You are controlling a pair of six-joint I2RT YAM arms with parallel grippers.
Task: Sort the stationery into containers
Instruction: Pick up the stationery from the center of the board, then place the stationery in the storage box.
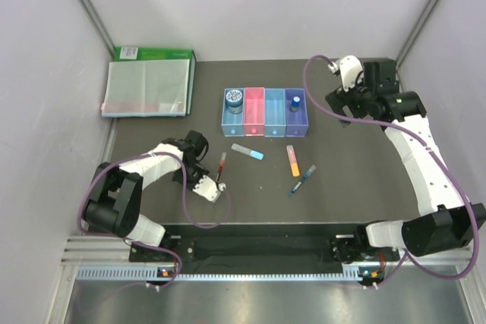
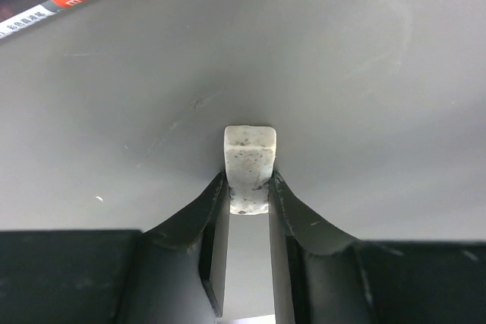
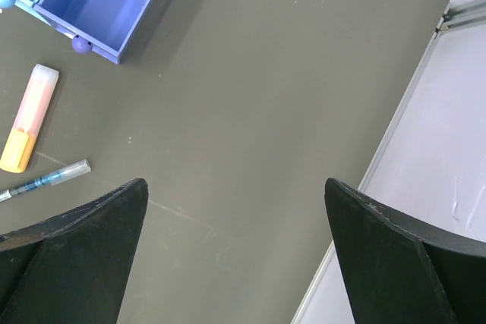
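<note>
Pinching the beige eraser (image 2: 249,158) is the left end effector (image 2: 249,186).

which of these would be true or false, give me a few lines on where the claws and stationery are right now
The left claw is shut on the eraser. True.
The right claw holds the blue pen. False: it is open and empty; the pen lies on the table.
The tape roll shares a bin with the bottle. False: the roll is in the leftmost light-blue bin, the bottle in the purple-blue bin.
The orange highlighter lies on the table. True.
</note>
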